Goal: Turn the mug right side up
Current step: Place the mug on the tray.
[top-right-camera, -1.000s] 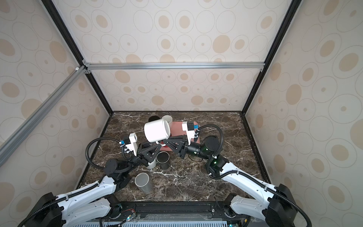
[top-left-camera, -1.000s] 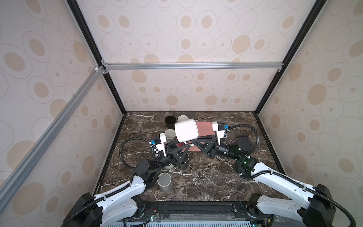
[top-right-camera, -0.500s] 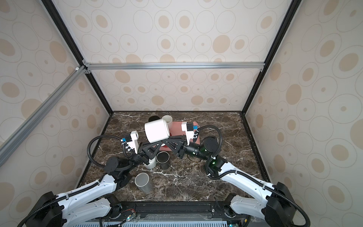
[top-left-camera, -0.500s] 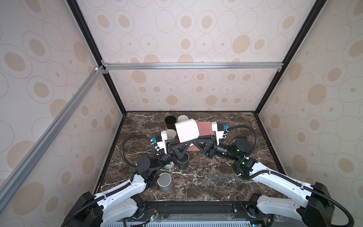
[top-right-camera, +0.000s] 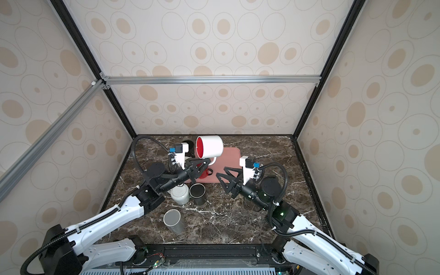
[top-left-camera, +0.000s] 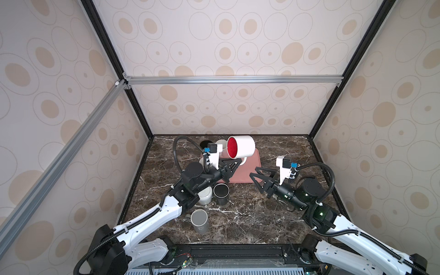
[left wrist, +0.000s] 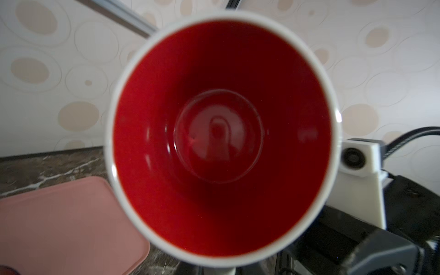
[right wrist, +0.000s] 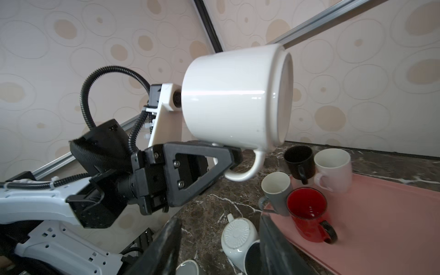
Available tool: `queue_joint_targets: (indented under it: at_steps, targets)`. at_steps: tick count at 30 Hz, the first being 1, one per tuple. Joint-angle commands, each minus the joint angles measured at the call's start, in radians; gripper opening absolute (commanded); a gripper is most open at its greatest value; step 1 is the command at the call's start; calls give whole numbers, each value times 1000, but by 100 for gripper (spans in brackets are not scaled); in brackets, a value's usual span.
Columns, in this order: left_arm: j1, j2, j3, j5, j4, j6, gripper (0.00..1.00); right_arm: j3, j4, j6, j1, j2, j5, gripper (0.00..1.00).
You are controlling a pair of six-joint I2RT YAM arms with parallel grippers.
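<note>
White mug (top-left-camera: 240, 147), sideways above left claw (top-left-camera: 237, 163) clenched on its handle (right wrist: 259, 162); right claw (top-left-camera: 252, 172) just released, withdrawn; uprighting remains.

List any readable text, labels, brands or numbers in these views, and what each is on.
No readable text in any view.
White mug in the left gripper: plain, no print.
Red mug, black mug, pink tray: unmarked.
Circuit board at the rig's front edge: too small to read.
</note>
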Motion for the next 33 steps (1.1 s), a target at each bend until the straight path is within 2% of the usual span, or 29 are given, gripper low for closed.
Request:
queue_joint_targets:
  at_steps: [1,7,11,14,23,33]
  targets:
    - [5,103,191,-88,-309,150,0,-28,-167,-50,6,-54,150,55]
    - [4,395,494,-237,-621,280,0,-50,-249,-62,5,-130,232,55]
    - [4,578,687,-370,-761,351,0,-43,-310,-72,6,-167,283,55]
    - [12,696,802,-425,-822,375,0,-43,-348,-78,6,-190,304,55]
    - [71,966,1090,-473,-967,380,0,-57,-422,-92,5,-269,344,54]
    - [115,1123,1281,-508,-1059,351,0,-71,-440,-103,5,-296,370,55]
